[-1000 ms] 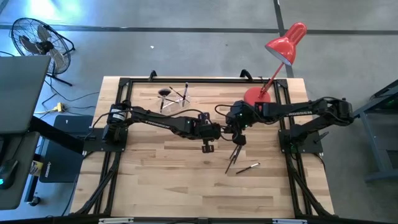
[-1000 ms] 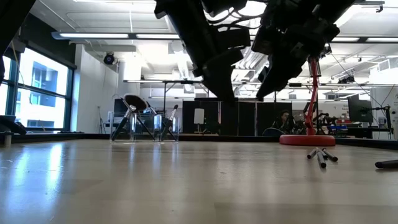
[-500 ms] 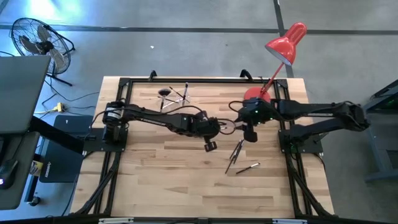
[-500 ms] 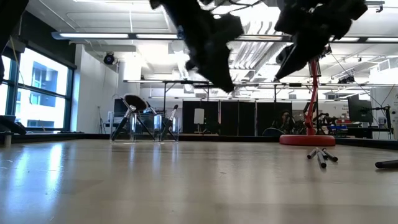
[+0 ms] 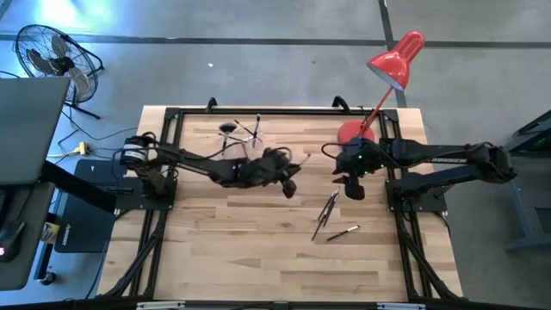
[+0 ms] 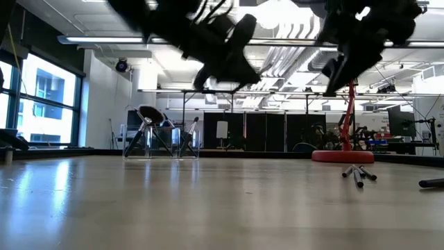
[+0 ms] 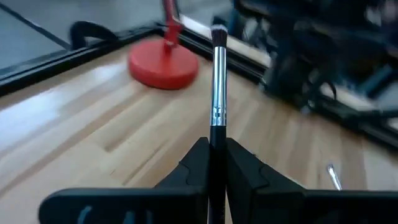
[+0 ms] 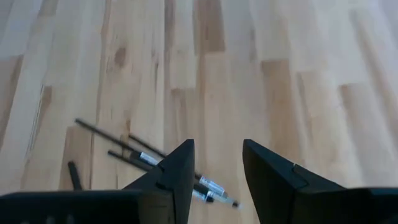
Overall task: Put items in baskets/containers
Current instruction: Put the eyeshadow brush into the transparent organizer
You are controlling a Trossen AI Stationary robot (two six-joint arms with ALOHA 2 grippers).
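My left gripper (image 5: 291, 182) hovers over the middle of the table, shut on a slim makeup brush (image 7: 217, 81) with a black handle, silver ferrule and small dark tip. My right gripper (image 5: 353, 188) hangs open above the table near the lamp base, touching nothing. Below it lie loose brushes (image 5: 327, 209) and one more (image 5: 343, 231), flat on the wood; the right wrist view shows them too (image 8: 149, 158). The clear holder (image 5: 243, 136) stands at the far left of the table with brushes leaning in it, one with a fan head (image 5: 227, 128). My left gripper pinches the brush's black handle (image 7: 215, 144) between its two fingers (image 7: 196, 165). The brush lies along the fingers and sticks out past their tips, bristle end forward, toward the red lamp base. It is lifted clear of the table.
A red desk lamp stands with its round base (image 5: 353, 132) at the far right of the table, its shade (image 5: 398, 58) beyond the far edge. A black frame (image 5: 258, 111) rims the table. Bare wood lies toward the near edge.
My right gripper has drawn back from my left gripper toward the table's right edge and risen a little. My left gripper, still shut on the brush, has rolled and tipped up nearer to level, and moved slightly toward the far edge.
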